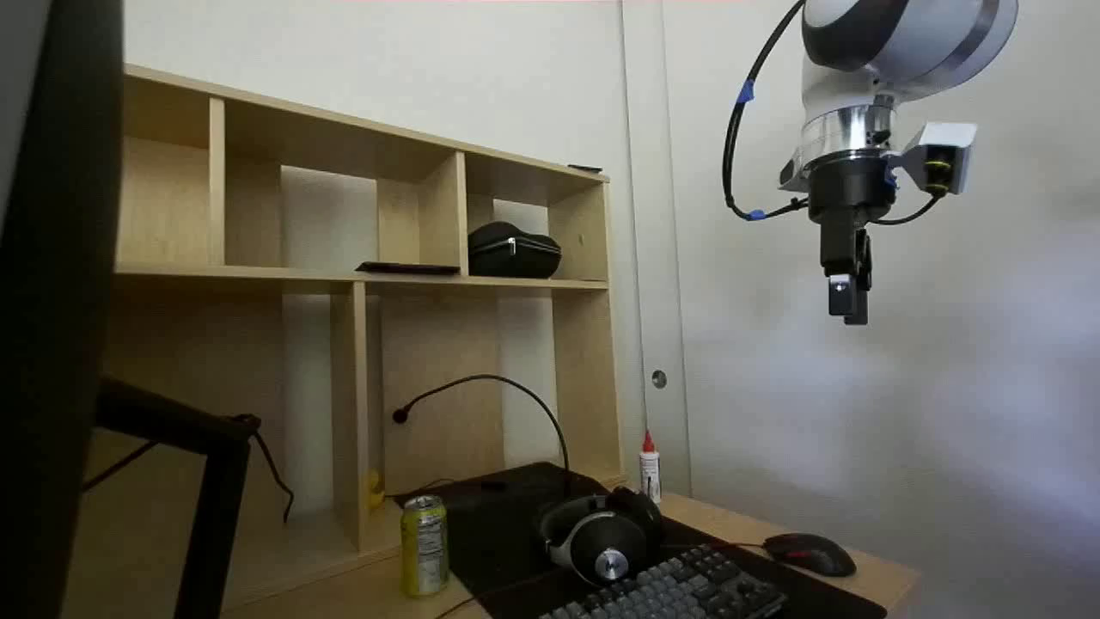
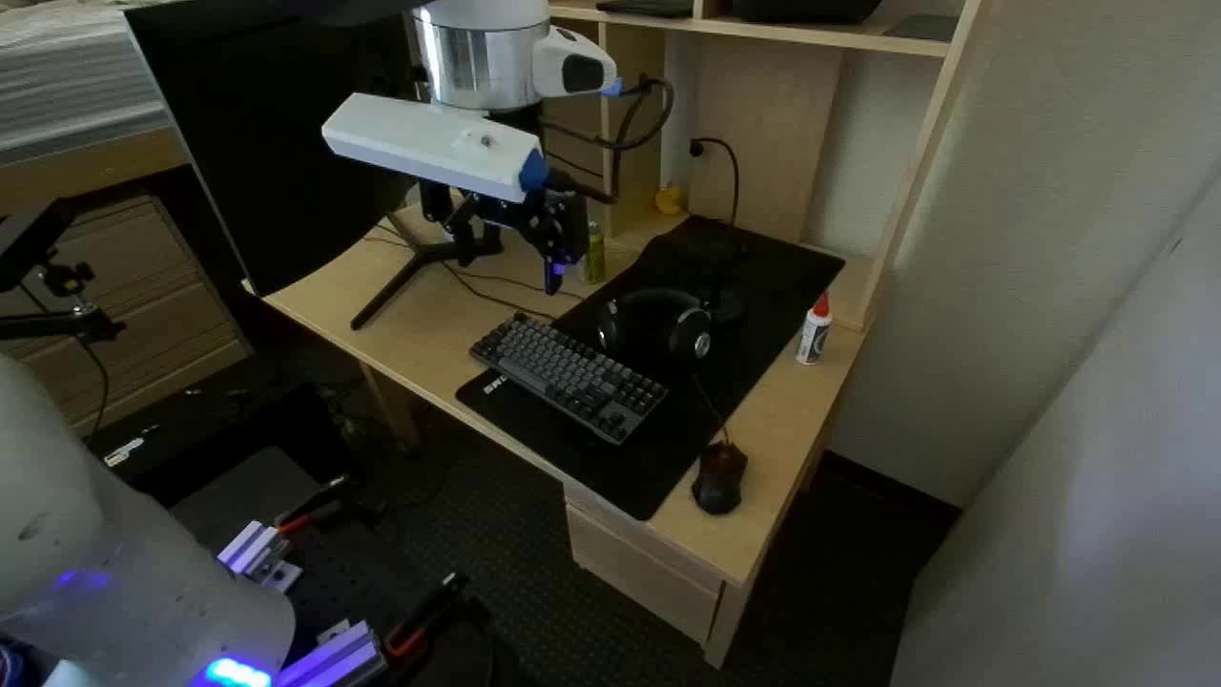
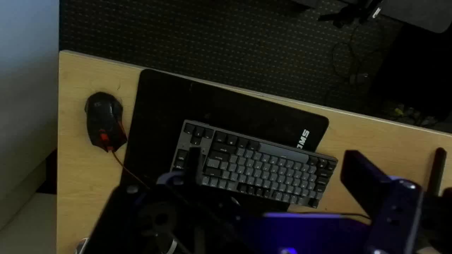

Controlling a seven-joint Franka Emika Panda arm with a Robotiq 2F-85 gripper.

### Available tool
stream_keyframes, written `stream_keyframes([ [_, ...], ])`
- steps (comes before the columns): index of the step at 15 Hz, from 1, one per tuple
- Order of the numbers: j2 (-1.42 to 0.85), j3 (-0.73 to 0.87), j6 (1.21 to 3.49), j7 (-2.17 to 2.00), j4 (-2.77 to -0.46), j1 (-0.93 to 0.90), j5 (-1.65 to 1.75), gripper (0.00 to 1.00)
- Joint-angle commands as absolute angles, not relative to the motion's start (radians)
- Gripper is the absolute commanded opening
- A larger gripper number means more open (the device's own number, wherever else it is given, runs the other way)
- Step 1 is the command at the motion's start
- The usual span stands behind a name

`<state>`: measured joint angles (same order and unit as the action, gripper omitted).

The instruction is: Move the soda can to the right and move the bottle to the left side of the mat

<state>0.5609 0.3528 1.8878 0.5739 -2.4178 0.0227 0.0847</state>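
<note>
The yellow-green soda can (image 1: 425,547) stands upright on bare wood just left of the black mat (image 1: 498,537). In an exterior view the can (image 2: 595,256) is partly hidden behind the gripper. The whitish bottle with a red pointed cap (image 2: 814,334) stands upright on the wood right of the mat (image 2: 591,468); it also shows in an exterior view (image 1: 650,477). My gripper (image 1: 846,305) hangs high above the desk, apart from can and bottle. In the wrist view the gripper's (image 3: 274,155) fingers are wide apart with nothing between them. The can is out of the wrist view.
Headphones (image 2: 658,324) and a keyboard (image 2: 572,377) lie on the mat, with a gooseneck stand (image 1: 516,387) behind. A mouse (image 3: 105,121) lies beside the mat. A wooden shelf (image 1: 412,281) stands at the back. A large monitor (image 2: 286,143) stands at the left.
</note>
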Motion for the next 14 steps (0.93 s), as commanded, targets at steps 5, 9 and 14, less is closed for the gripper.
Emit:
stream_keyframes([
  [5, 0.55, 0.238, 1.918, 0.562, -2.455, -0.013, 0.072, 1.0],
  [9, 0.488, 0.092, 2.049, 0.557, -2.397, -0.152, 0.01, 1.0],
  [14, 0.428, 0.02, 2.117, 0.464, -2.356, -0.186, -0.01, 1.0],
])
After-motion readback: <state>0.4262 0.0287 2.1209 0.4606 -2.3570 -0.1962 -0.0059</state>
